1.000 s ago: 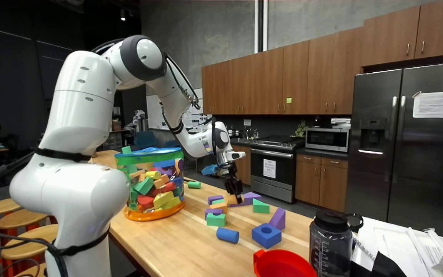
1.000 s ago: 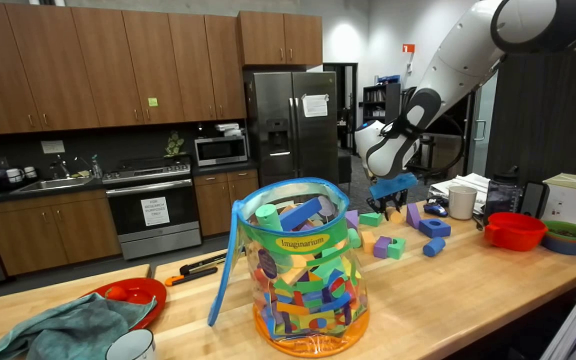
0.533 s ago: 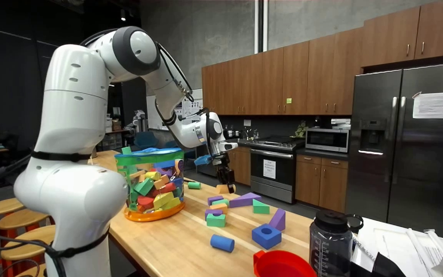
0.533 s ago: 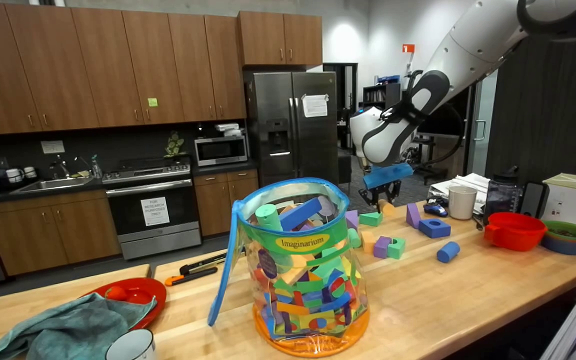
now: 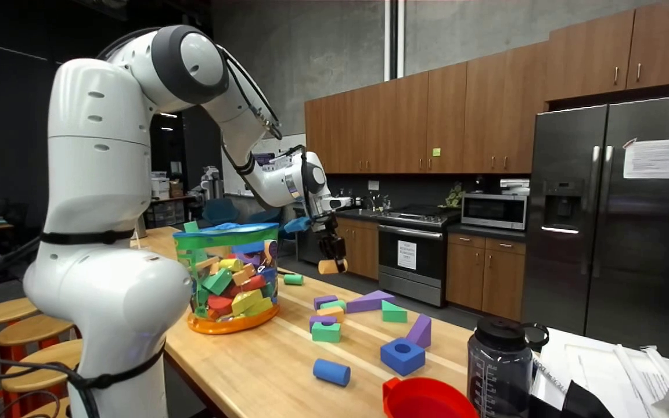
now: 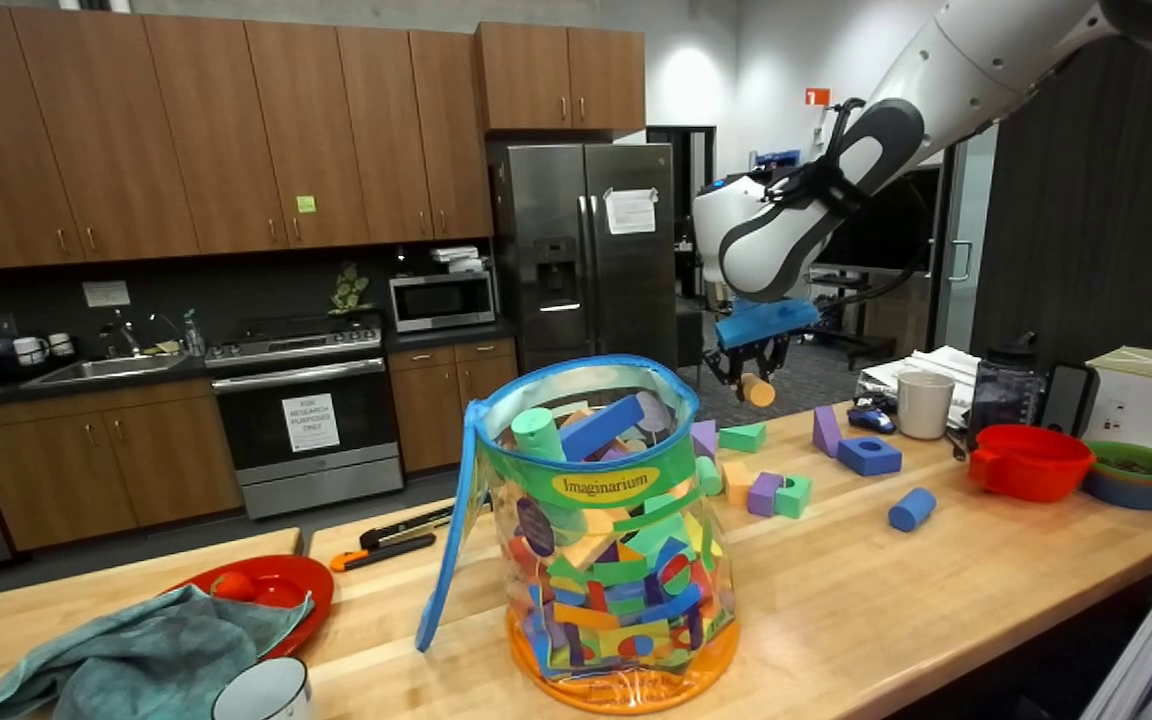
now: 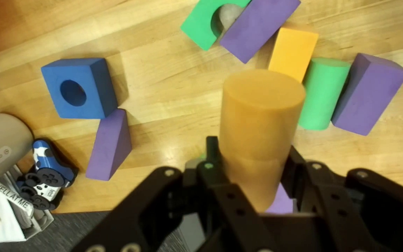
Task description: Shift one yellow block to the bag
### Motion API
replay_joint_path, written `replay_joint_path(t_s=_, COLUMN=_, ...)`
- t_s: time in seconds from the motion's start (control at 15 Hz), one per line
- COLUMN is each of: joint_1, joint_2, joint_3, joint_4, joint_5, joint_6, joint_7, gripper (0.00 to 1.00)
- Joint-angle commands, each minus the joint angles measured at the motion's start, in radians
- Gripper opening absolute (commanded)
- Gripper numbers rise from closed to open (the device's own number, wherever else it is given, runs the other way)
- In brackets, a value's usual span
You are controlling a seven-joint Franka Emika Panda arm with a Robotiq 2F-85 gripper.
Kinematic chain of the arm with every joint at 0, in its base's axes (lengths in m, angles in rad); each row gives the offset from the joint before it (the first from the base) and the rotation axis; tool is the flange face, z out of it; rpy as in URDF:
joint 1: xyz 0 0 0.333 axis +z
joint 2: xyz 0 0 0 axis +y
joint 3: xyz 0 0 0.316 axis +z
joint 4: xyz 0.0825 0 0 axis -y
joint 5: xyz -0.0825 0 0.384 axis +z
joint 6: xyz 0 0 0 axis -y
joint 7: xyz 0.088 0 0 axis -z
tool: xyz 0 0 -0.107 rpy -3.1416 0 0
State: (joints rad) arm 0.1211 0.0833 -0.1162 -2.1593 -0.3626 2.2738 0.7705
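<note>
My gripper is shut on an orange-yellow cylinder block, with one finger on each side of it. In both exterior views the held block hangs above the table, lower than the gripper. The bag is large and clear, with a green band, blue top edge and orange base. It stands on the table, apart from the gripper, and is full of multicoloured blocks. Its top is open in an exterior view. Another orange-yellow block, rectangular, lies on the table beside a green cylinder.
Loose purple, green and blue blocks lie below the gripper, including a blue block with a hole. A blue cylinder lies nearer the table's edge. A red bowl, a mug and a dark bottle stand around the blocks.
My gripper has risen from the table with the orange-yellow cylinder, shifting toward the bag's side in both exterior views. The blue cylinder has rolled a little across the table.
</note>
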Motion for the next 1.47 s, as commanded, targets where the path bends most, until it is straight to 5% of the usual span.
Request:
replay_joint_path(t_s=0.0, joint_1=-0.037, joint_2=-0.067, joint_3=0.041, joint_4=-0.019, joint_5=-0.006, joint_6=-0.018, joint_7=-0.022, gripper=0.16)
replay_joint_path(t_s=0.73, joint_1=-0.044, joint_2=-0.214, joint_3=0.132, joint_4=-0.030, joint_5=-0.001, joint_6=-0.158, joint_7=-0.047, gripper=0.16)
replay_joint_path(t_s=1.4, joint_1=-0.042, joint_2=-0.372, joint_3=0.218, joint_4=-0.092, joint_5=0.052, joint_6=-0.159, joint_7=-0.139, gripper=0.16)
